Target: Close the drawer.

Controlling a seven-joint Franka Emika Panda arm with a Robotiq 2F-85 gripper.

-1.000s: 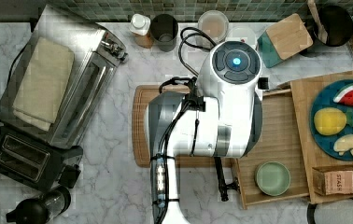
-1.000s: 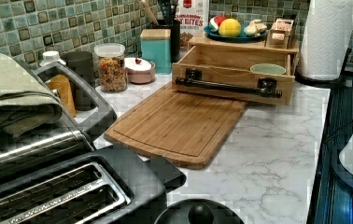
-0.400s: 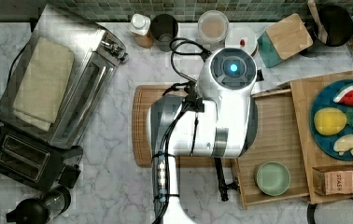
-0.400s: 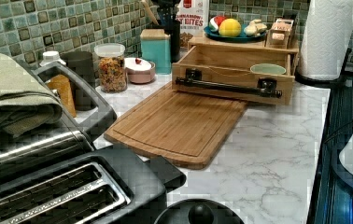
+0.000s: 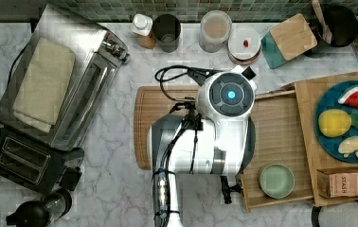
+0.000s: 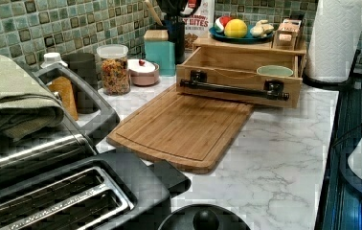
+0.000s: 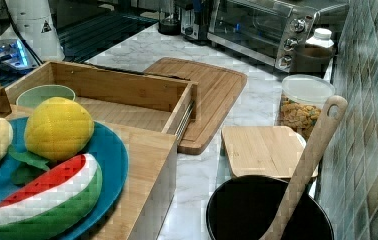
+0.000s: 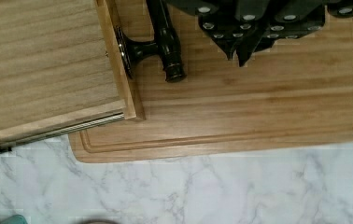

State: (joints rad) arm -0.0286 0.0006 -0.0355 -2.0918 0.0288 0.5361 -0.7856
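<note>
The drawer (image 6: 239, 72) stands pulled out from under the cabinet top (image 5: 307, 142), its front hanging over the near edge of the cutting board (image 6: 184, 127) on the marble table (image 6: 275, 163). A long black handle (image 6: 234, 88) runs across the drawer's front on two posts. Inside, a small green bowl (image 5: 276, 180) sits in the corner at the top view's lower right, close to the front rim. A blue plate (image 5: 331, 142) with a lemon and a watermelon slice rests on the cabinet top.

In the top view the arm (image 5: 210, 137) hangs over the drawer's front edge and the cutting board, hiding most of the handle. The wrist view shows the gripper (image 8: 242, 35) above the cutting board just beside the handle's end, apart from it. Its fingers (image 8: 247, 49) seem to sit close together with nothing between them, though their dark tips blur into one shape, so I cannot tell for sure.

A toaster oven (image 5: 63, 90) stands well apart at the top view's left.
</note>
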